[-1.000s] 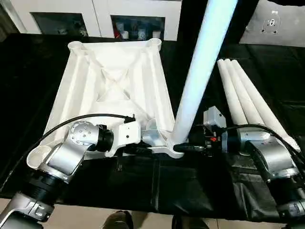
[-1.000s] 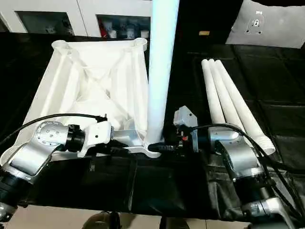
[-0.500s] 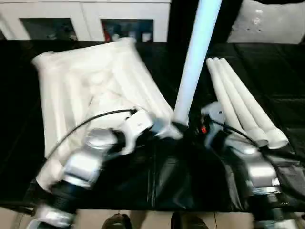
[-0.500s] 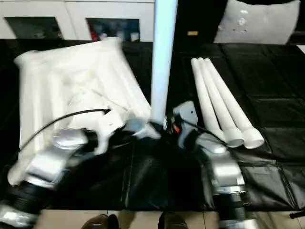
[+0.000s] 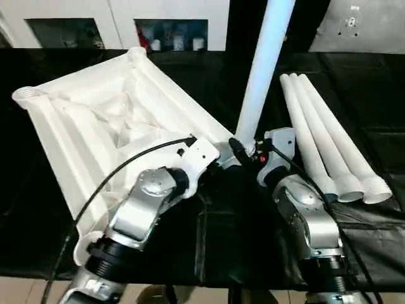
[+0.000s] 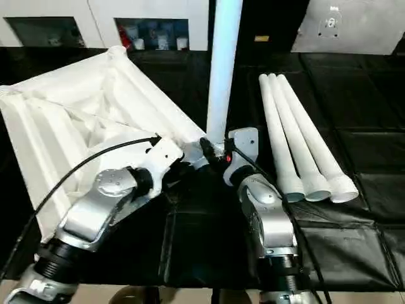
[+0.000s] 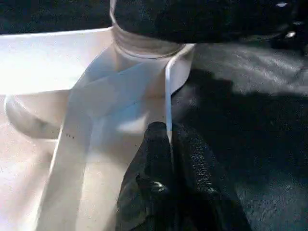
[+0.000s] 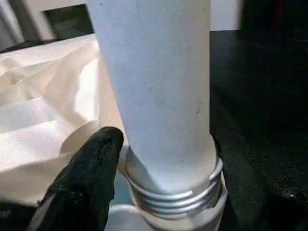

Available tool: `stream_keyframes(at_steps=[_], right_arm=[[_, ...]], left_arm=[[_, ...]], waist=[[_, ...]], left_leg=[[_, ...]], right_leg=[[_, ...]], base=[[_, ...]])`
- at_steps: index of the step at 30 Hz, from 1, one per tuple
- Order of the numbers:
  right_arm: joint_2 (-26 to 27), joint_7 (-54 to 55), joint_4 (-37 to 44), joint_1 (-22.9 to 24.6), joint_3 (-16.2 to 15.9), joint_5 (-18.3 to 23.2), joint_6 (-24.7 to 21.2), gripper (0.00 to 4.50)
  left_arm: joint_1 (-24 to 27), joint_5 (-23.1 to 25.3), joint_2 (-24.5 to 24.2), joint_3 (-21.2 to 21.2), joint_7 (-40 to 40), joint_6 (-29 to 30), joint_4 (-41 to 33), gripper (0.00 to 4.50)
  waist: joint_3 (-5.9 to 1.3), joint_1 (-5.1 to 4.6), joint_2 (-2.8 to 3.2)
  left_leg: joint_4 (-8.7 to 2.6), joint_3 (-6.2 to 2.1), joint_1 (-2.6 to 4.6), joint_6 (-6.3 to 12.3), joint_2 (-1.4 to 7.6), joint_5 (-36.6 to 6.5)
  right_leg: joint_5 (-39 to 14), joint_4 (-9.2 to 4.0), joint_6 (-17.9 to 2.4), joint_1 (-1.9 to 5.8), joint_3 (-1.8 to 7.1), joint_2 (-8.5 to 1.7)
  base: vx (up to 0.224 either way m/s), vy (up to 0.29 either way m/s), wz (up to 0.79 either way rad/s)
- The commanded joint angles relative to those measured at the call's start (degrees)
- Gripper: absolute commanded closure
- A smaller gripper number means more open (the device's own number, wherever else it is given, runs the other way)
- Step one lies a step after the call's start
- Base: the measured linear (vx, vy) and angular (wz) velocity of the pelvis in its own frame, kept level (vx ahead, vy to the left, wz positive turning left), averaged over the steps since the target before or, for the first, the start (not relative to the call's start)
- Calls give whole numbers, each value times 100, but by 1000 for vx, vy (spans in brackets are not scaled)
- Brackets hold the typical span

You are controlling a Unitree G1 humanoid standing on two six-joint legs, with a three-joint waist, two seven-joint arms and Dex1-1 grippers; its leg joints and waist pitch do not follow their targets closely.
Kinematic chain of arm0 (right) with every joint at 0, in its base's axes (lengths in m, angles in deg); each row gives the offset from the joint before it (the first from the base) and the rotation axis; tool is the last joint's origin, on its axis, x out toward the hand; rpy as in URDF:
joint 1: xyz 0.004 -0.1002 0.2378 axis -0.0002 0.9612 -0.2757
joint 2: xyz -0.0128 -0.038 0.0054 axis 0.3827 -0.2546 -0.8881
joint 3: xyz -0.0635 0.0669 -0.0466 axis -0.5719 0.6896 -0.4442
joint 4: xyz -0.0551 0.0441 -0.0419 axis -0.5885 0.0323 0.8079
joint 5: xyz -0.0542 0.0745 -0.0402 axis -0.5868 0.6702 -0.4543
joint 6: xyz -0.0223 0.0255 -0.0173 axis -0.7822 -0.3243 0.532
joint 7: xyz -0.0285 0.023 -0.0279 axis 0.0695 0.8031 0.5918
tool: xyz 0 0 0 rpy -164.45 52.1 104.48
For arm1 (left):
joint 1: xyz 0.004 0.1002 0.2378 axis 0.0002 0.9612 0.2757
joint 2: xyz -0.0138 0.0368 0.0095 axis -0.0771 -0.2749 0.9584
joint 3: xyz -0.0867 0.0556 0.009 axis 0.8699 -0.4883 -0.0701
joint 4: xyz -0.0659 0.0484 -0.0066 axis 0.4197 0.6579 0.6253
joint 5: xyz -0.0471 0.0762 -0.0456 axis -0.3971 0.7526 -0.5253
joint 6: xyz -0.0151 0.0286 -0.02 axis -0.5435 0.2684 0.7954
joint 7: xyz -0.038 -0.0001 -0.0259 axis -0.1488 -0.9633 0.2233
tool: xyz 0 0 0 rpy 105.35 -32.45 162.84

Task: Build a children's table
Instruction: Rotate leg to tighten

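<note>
The children's table top [image 5: 95, 120] lies upside down on the black work table, turned at an angle, with its ribs showing. One white leg [image 5: 259, 76] stands upright in the corner socket [image 8: 168, 211] nearest my grippers. My left gripper [image 7: 169, 139] is shut on the thin rim wall of the top right beside that socket. My right gripper [image 5: 243, 151] is open around the foot of the upright leg. One black finger [image 8: 91, 168] stands close beside the leg's threaded end.
Three loose white legs [image 5: 323, 139] lie side by side on the black cover to the right, wide ends towards me. White cabinets [image 5: 171, 31] stand behind the work table. Its front edge [image 5: 209, 278] runs just below my forearms.
The table top has turned on the work table, and the corner with the leg has swung away from the front edge. Both grippers went with it. The camera has shifted too.
</note>
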Motion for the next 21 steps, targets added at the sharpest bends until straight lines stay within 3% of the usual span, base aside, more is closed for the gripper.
stream_keyframes(at_steps=[1, 3, 8, 12, 18, 21], right_arm=[[15, -322, -70, 65, -331, 101, 42, 104], [-287, -729, -44, 62, -289, 197, 102, 95], [-877, -1593, -82, 8, -169, 397, 205, 47], [-1611, -2768, -76, -48, -318, 581, 257, 5], [-2147, -3651, -45, -72, -529, 733, 145, 1], [-2358, -3835, -84, -71, -560, 727, 132, 1]], left_arm=[[-98, -102, -5, -75, 120, -275, -241, 450], [-48, -147, -278, -78, 417, -480, -181, 450], [20, -291, -790, -127, 1078, -996, -67, 450], [22, -389, -1326, -241, 1871, -1565, 146, 450], [-198, -323, -1581, -314, 2138, -1904, 650, 450], [-347, -265, -1535, -257, 1984, -1889, 914, 450]], waist=[[-452, 9, -15], [-451, 13, -13], [-476, 39, -15], [-477, 101, -11], [-473, 155, -34], [-488, 152, -60]], left_leg=[[-282, -143, 48, 768, 280, -305], [-290, -145, 56, 706, 288, -423], [-263, -141, 73, 728, 294, -418], [-261, -138, 93, 731, 306, -452], [-269, -137, 129, 654, 319, -646], [-254, -140, 98, 645, 308, -558]], right_leg=[[107, -357, -1499, 421, 280, -441], [-141, -366, -1481, 427, 281, -441], [-88, -353, -1511, 415, 285, -442], [-169, -342, -1518, 411, 282, -437], [-565, -370, -1501, 400, 286, -454], [-547, -356, -1493, 420, 282, -463]], base=[[0, 0, 0], [0, 0, 0], [0, 0, 0], [0, 0, 0], [0, 0, 0], [0, 0, 0]])
